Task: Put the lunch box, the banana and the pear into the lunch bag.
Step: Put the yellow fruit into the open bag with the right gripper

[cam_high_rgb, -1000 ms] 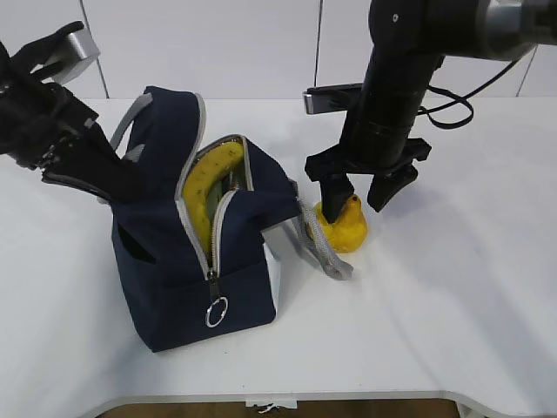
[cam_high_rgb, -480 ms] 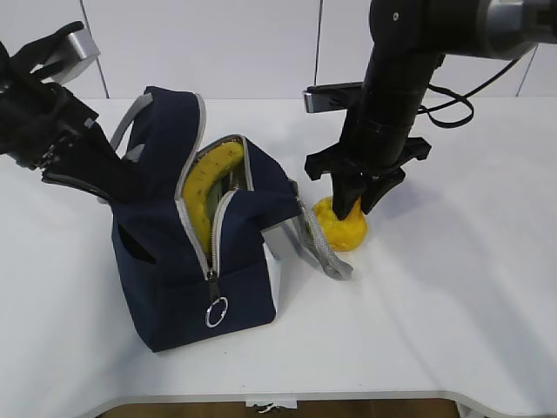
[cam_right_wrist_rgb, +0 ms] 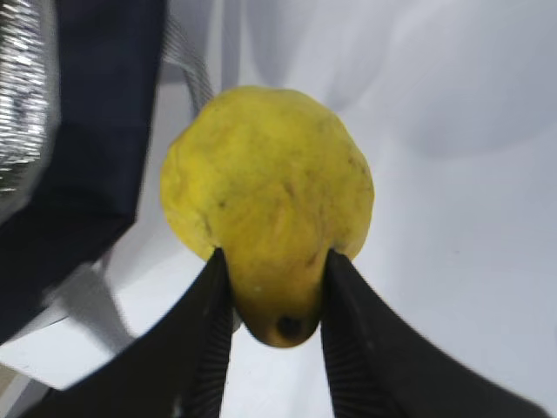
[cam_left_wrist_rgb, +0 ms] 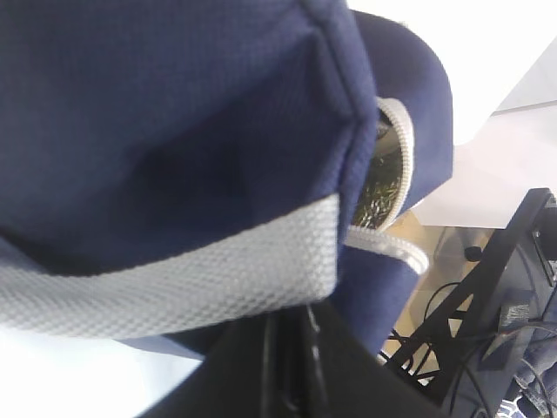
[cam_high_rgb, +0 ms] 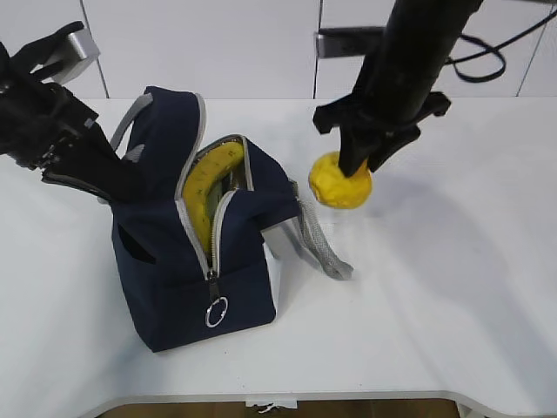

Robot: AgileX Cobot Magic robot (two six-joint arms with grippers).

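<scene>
The right gripper (cam_high_rgb: 363, 163) pinches the pear (cam_high_rgb: 340, 181) by its neck, holding it clear of the white table (cam_high_rgb: 452, 287), right of centre in the exterior view. Left of it stands the lunch bag (cam_high_rgb: 196, 252), unzipped, the banana (cam_high_rgb: 206, 187) inside. At far left the left gripper (cam_high_rgb: 91, 178) meets the bag's side; whether it grips cannot be told.

No readable text, labels or numbers anywhere.

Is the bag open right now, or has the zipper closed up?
Open. The bag's zipper gapes at the top, and the banana shows inside the opening.
</scene>
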